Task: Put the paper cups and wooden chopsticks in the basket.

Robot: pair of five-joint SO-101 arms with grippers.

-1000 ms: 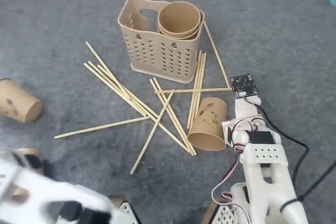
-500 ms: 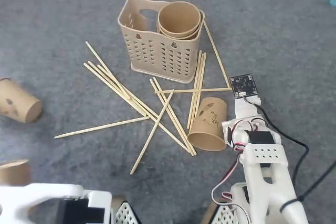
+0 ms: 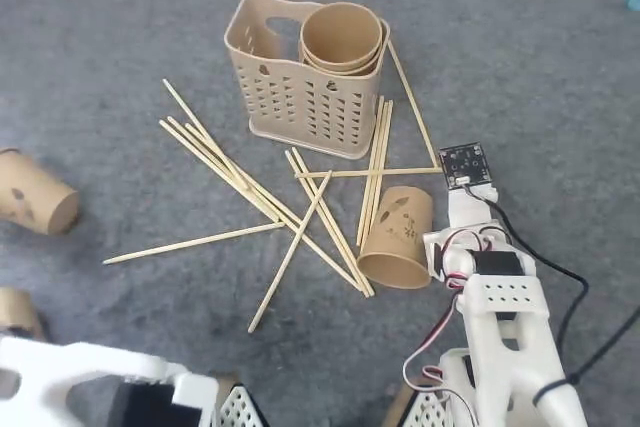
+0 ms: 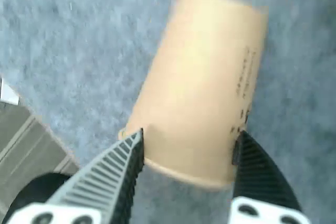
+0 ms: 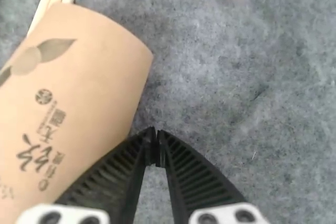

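A paper cup (image 4: 202,82) is lying on its side on the grey tabletop (image 4: 63,40), its rim end sitting between the left fingers (image 4: 118,163), which are partly open and not gripping it; the right fingers (image 5: 178,166) are pressing together just beside another cup (image 5: 63,108); the right arm (image 3: 500,297) is reaching low over the tabletop.
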